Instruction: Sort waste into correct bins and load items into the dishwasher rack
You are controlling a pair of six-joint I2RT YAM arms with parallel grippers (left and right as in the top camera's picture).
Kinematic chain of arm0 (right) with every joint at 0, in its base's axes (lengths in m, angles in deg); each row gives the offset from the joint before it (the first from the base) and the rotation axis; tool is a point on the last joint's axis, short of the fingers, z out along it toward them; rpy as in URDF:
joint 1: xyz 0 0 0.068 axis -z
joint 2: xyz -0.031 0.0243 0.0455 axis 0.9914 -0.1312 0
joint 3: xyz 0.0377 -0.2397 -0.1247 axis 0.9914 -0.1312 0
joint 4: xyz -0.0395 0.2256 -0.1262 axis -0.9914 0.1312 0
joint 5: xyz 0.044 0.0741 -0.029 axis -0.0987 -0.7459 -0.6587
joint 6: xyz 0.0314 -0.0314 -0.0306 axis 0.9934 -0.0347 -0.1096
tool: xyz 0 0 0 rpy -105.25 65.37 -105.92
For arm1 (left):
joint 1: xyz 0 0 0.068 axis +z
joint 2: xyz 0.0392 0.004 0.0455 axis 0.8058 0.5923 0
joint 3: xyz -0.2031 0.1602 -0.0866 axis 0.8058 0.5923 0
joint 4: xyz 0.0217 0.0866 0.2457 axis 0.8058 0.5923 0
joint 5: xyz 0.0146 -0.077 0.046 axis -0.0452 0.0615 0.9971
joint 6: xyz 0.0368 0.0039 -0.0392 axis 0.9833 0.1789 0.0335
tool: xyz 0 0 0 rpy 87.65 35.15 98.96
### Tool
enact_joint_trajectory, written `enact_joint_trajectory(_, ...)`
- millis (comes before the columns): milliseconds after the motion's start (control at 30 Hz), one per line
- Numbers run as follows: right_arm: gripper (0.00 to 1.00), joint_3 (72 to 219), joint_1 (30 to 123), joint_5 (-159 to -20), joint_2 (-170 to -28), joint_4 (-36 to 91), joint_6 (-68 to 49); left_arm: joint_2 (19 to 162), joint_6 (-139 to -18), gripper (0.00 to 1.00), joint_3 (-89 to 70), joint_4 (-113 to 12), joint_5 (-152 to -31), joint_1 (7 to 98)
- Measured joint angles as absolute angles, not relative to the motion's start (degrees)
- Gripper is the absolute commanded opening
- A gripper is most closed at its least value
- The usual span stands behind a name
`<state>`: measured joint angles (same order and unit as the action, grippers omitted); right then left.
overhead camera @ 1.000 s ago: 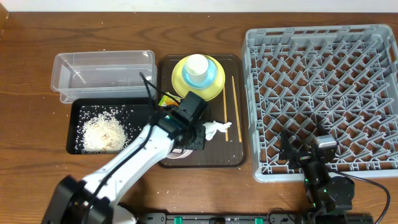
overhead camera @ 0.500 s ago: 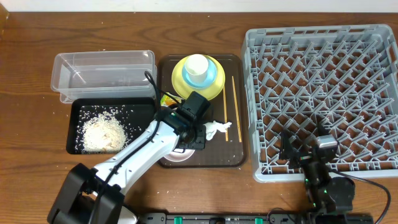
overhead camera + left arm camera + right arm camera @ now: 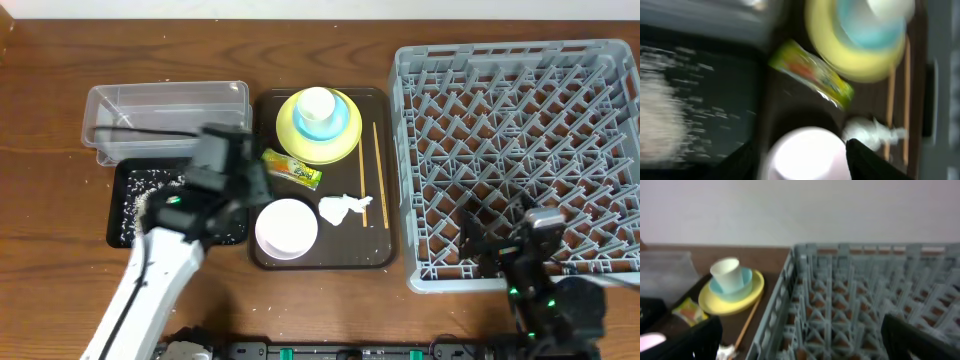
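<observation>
Overhead: rice scraps [image 3: 143, 181] in black tray [image 3: 116, 232]

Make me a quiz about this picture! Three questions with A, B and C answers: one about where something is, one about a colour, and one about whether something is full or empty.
1. Where is the white cup?
A. in the light blue bowl
B. on the floor
C. on a chair

2. What colour is the plate under that bowl?
A. red
B. yellow
C. black

3. The dishwasher rack is:
A. full of dishes
B. upside down
C. empty of dishes

Answers:
1 A: the cup stands inside the bowl.
2 B: a yellow rim shows all around the bowl.
3 C: only bare upright pegs show in it.
</observation>
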<state>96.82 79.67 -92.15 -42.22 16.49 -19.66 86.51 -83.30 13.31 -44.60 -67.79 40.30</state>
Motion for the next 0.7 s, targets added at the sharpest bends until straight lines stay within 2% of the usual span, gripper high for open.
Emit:
enact_joint_trajectory(33,0.99,102.0,79.7,-92.0,-46.6,19.7,-20.1,85.5,-83.2,0.68,13.2,-44.5,-67.5,42.4)
enact_joint_trajectory(300,0.99,141.1,78.8,-91.2,-83.3,52.0,-21.7,82.7,-82.9,0.70,12.9,-41.2,-66.5,54.7)
enact_joint_trajectory(367,0.99,148.5,77.7,-92.0,-91.5,56.1,-21.7,82.7,-82.9,0.71,12.9,-40.1,-66.5,56.6)
enact_joint_trajectory(433,0.99,154.2,76.8,-94.5,-98.6,57.8,-21.4,82.7,-82.9,0.77,12.9,-39.2,-66.4,57.8)
enact_joint_trajectory(500,0.65,157.5,76.1,-98.8,-104.1,58.4,-21.2,82.7,-82.8,0.82,12.9,-38.0,-66.3,58.6)
enact_joint_trajectory(567,0.41,158.5,75.7,-103.6,-108.2,57.1,-20.0,82.7,-82.8,0.84,12.9,-37.1,-66.3,58.9)
enact_joint_trajectory(633,0.23,158.5,75.1,-107.0,-112.2,55.8,-17.6,82.7,-82.9,0.85,12.9,-36.9,-66.3,58.9)
enact_joint_trajectory(700,0.14,158.5,73.7,-107.4,-115.2,55.1,-15.6,82.7,-82.9,0.86,12.9,-36.9,-66.3,58.9)
